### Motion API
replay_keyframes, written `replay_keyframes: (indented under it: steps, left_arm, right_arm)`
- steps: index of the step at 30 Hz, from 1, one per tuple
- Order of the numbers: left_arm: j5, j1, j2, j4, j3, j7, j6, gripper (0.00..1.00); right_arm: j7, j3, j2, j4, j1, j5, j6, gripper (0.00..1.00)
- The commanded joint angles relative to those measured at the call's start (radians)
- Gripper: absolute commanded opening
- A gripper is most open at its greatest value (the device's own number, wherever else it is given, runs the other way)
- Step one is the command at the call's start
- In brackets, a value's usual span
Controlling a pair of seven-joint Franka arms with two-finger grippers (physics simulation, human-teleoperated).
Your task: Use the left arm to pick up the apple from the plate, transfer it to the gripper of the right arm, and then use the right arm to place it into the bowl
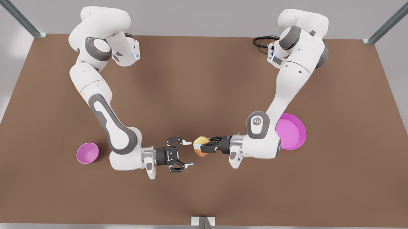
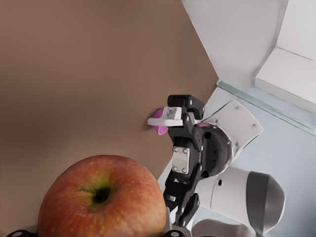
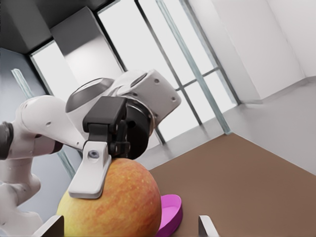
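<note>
Two arms meet above the middle of the brown desk (image 1: 205, 77), set head-on for the handover. Behind the left arm sits the plate (image 1: 293, 131), bare; the bowl (image 1: 87, 152) waits beside the right arm. The left claw (image 1: 205, 146) is clamped on the apple (image 1: 201, 144), holding it out. The right claw (image 1: 188, 154) gapes wide, just short of it.

Even bright light; soft blurred arm shadows on table (image 1: 205, 77); windows glare white in right wrist view.
</note>
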Motion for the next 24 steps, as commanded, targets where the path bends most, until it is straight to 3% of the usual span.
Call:
replay_keyframes:
  steps: [1,24]
  left_arm:
    - [-0.001,0.000,-0.002,0.000,-0.001,0.020,0.006,0.94]
    - [-0.002,0.000,0.001,0.000,-0.001,0.032,0.023,0.93]
  right_arm:
    - [-0.113,0.002,0.003,0.000,0.004,0.000,0.001,1.00]
    - [-0.113,0.022,0.009,-0.008,0.042,0.002,0.021,1.00]
